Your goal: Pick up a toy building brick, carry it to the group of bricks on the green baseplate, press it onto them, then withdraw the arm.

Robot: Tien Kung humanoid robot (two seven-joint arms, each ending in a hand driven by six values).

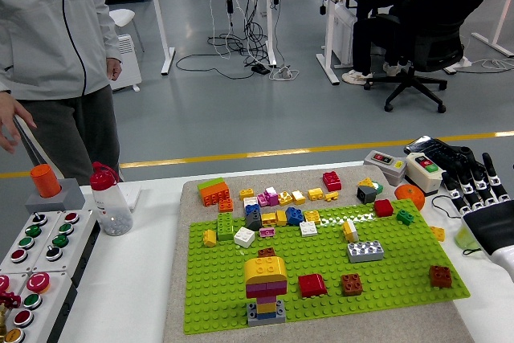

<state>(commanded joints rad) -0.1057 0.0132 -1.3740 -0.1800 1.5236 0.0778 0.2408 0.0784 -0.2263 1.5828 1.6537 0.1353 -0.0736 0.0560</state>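
Table (128, 279), white, fills the lower part of the view, and most of its middle is covered by a grey felt mat (450, 315) bearing the green baseplate (321, 267). A person in a grey jacket (48, 30) stands at the far left corner with one hand (10, 122) held out just above an orange-capped grey box (50, 186). At the right edge the robot's right hand (482, 198) hangs over the table just beside the mat, fingers (470, 184) straight and spread, grasping nothing and touching no brick; the left arm does not show. A panel of red and green push-buttons (36, 255) lies along the left edge, with a clear bottle with a red cap (108, 198) standing behind it. On the near part of the baseplate stands the group of bricks (266, 288), a short tower topped by a yellow brick. Just to its right a red brick (312, 284) sits on the plate, then a brown brick (351, 283), and another brown brick (440, 276) near the right edge. A grey studded plate (365, 251) lies further back. Many small loose bricks are spread along the plate's far edge, among them an orange brick (213, 192).
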